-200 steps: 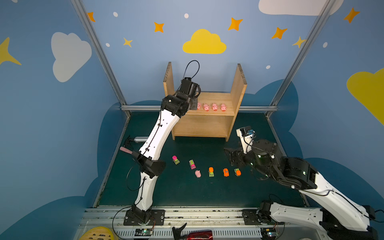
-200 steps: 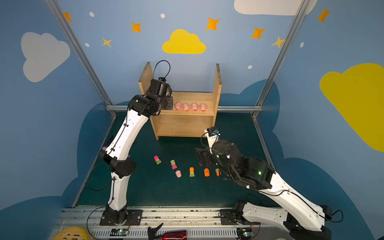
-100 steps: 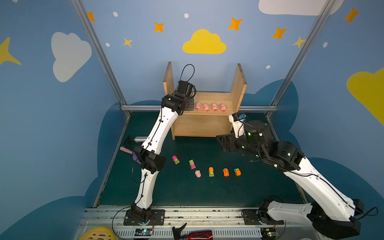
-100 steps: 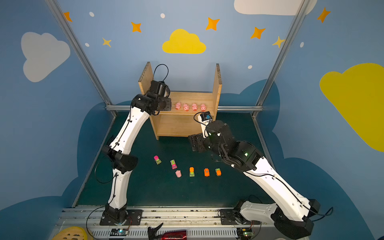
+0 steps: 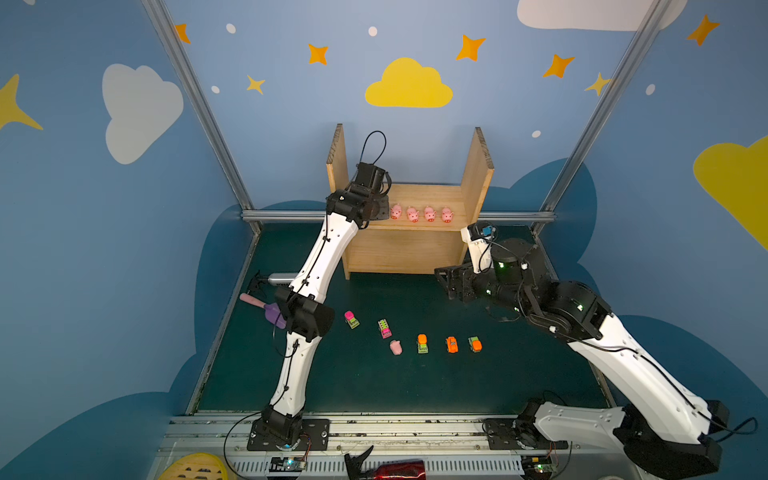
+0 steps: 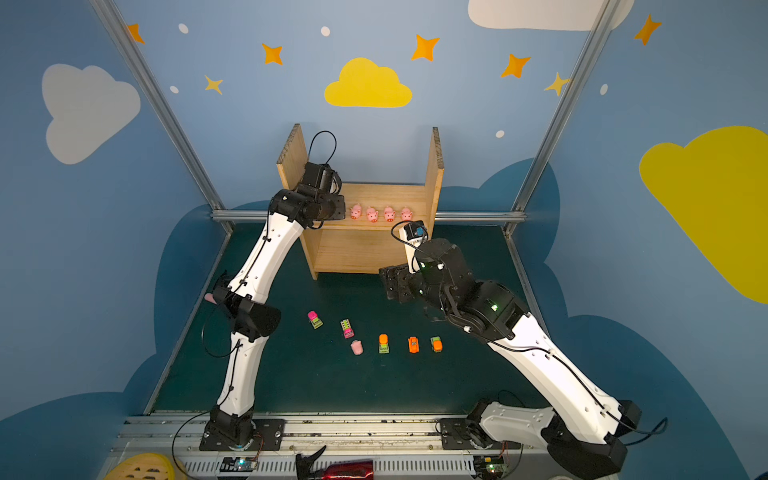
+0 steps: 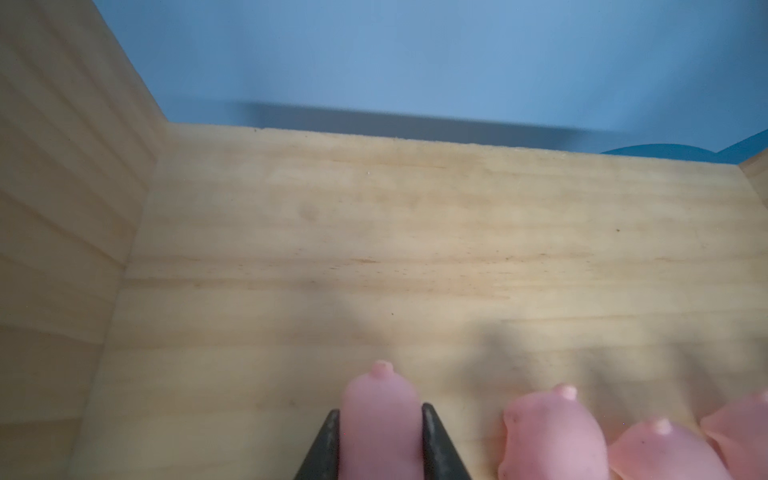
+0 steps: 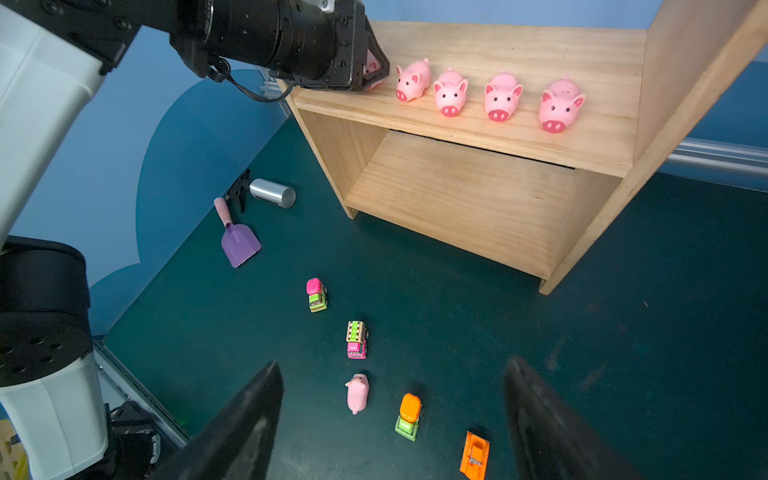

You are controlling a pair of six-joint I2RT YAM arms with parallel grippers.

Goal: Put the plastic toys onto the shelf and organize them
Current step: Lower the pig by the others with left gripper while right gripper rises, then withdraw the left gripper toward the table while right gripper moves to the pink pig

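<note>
The wooden shelf [image 5: 415, 249] [image 6: 361, 253] stands at the back of the green mat. Several pink pigs [image 5: 429, 214] [image 8: 500, 97] line its upper board, snouts forward. My left gripper [image 7: 380, 411] [image 8: 374, 70] is at that board's left end, shut on another pig [image 7: 380, 395], whose underside rests on or just above the wood [image 7: 374, 249]. One pig [image 5: 396, 347] [image 8: 357, 392] lies on the mat among several toy vehicles [image 5: 422, 344] [image 8: 356, 338]. My right gripper [image 8: 392, 363] [image 5: 442, 276] hangs open and empty above the mat, in front of the shelf's right side.
A silver bottle [image 8: 272, 192] [image 5: 282, 277] and a purple scoop with a pink handle [image 8: 239, 245] [image 5: 272, 312] lie at the mat's left edge, partly behind my left arm. A yellow object [image 5: 195, 469] and a red item [image 5: 395, 471] sit by the front rail.
My right arm has lifted and drawn back from over the orange vehicles toward the shelf's right side. The left gripper has stayed at the upper board with its pig.
</note>
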